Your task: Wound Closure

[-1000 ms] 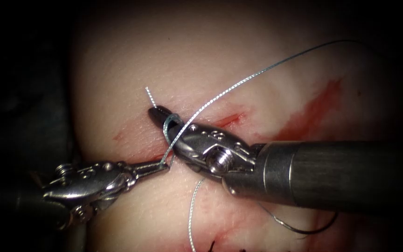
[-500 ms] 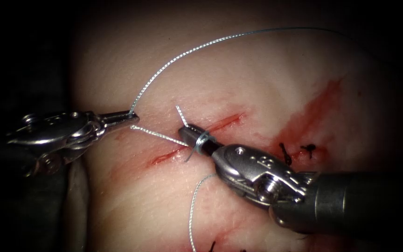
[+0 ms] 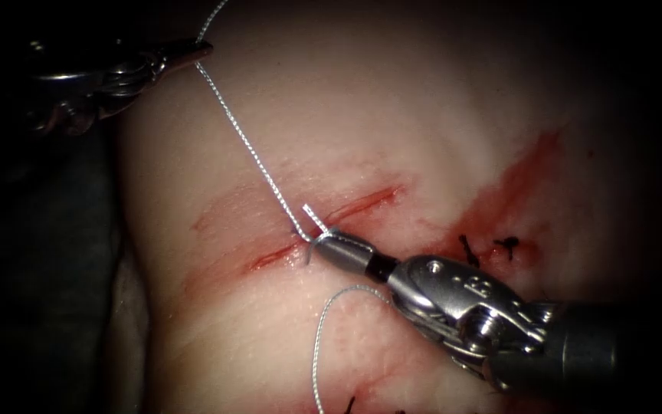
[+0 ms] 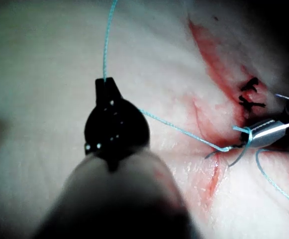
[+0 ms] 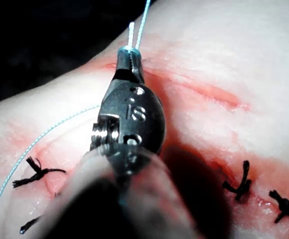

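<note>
Left gripper (image 3: pixel 207 47) pinching thread (image 3: pixel 254 157), right gripper (image 3: pixel 323 239) clamping short thread end at cut (image 3: pixel 323 222), needle unseen

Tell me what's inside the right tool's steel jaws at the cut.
The right tool is shut on the short free end of the pale braided thread, a loop around its jaws. The part inside is hidden. The left tool holds the long strand.

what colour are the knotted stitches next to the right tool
Black stitches, clearest in the right wrist view, beside the right tool.
</note>
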Motion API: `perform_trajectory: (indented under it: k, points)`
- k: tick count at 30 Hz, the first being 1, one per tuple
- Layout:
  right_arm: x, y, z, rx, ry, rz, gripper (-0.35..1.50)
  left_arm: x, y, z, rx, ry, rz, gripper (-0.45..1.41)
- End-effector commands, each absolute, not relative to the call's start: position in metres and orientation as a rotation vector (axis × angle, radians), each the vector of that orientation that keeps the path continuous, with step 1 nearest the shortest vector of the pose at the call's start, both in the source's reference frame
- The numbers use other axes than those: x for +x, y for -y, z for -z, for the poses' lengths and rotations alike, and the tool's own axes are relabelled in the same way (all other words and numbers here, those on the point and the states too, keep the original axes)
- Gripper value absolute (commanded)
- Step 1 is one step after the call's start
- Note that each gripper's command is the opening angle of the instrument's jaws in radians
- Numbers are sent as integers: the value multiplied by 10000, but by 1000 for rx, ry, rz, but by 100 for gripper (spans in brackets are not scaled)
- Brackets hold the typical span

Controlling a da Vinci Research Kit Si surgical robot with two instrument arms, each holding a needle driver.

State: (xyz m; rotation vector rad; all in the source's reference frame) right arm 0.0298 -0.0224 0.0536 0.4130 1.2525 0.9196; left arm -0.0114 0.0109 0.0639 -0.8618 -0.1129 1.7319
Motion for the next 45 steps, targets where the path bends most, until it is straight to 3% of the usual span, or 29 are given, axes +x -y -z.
perform_trajectory:
  k: [1,18,28,45]
  points:
    - [304,228,-541,421,-1254,-909,-35,-118,-111,-647,-862,100,-1734,-45]
    - [296,271,-555,615,-1324,-553,-35,-131,-168,-665,-844,-88,-1862,-45]
    - [307,287,-547,643,-1347,-445,-35,-131,-204,-676,-550,-544,-2219,-45]
    - [286,286,-554,758,-1351,-303,-35,-119,-164,-711,-182,-869,-2577,-45]
